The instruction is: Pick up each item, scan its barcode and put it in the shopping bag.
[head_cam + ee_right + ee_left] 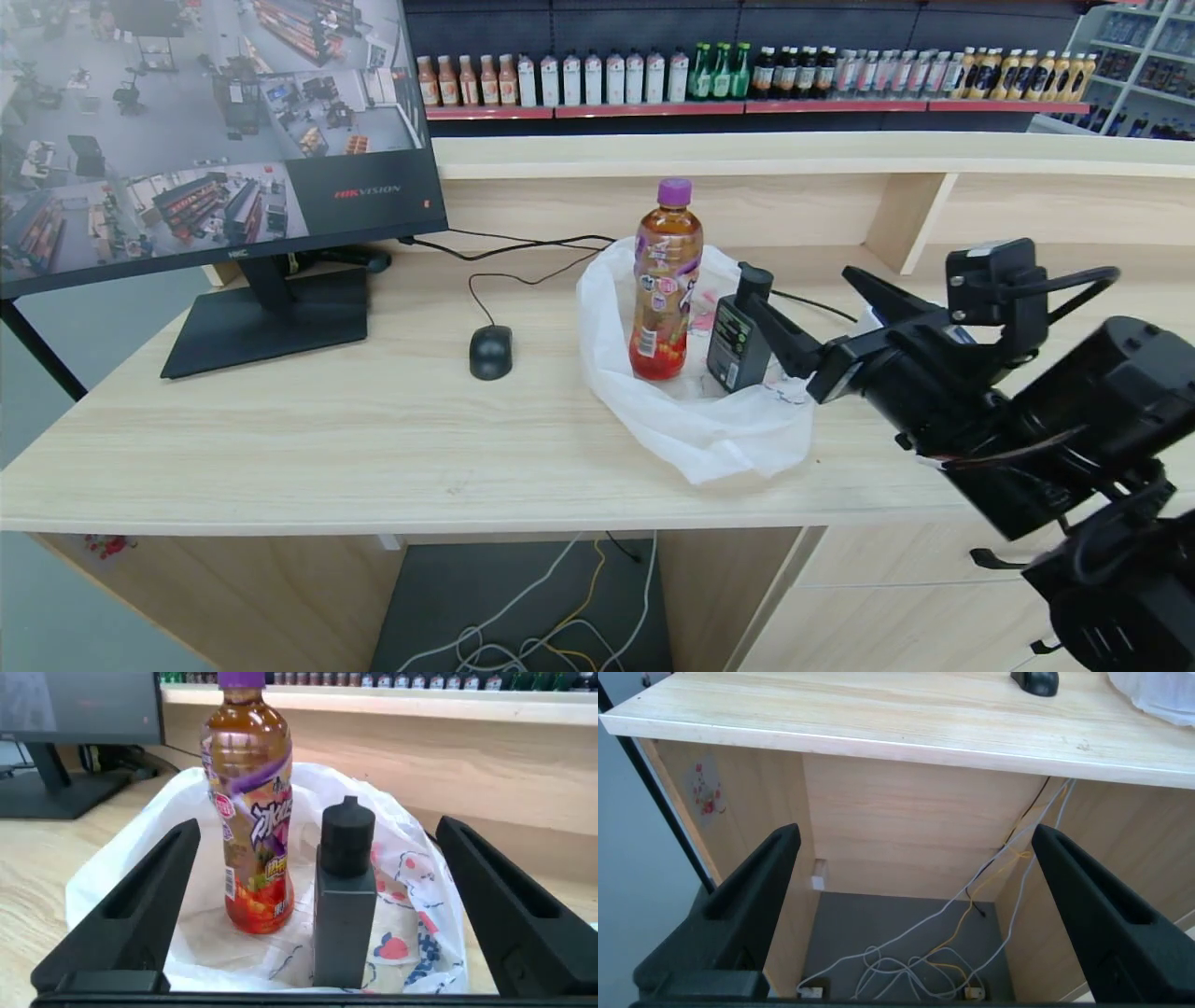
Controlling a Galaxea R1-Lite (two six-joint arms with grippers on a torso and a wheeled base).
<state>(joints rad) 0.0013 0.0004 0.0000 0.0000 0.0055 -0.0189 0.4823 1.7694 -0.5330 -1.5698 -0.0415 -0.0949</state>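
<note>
A white shopping bag (719, 425) lies open on the wooden counter (327, 439). Inside it stand a tea bottle with a purple cap (666, 280) and a smaller dark bottle with a black cap (738, 336). My right gripper (798, 287) is open at the bag's right side, level with the dark bottle. From the right wrist, the dark bottle (341, 905) stands between the spread fingers (140, 905) with gaps on both sides, and the tea bottle (250, 812) is beside it. My left gripper (917, 835) is open and holds nothing, low in front of the counter's edge (878, 742).
A monitor on a black stand (271, 317) occupies the counter's left, with a black mouse (490, 352) and its cable between it and the bag. A raised wooden ledge (812, 154) runs along the back. Loose cables (915, 961) lie under the counter.
</note>
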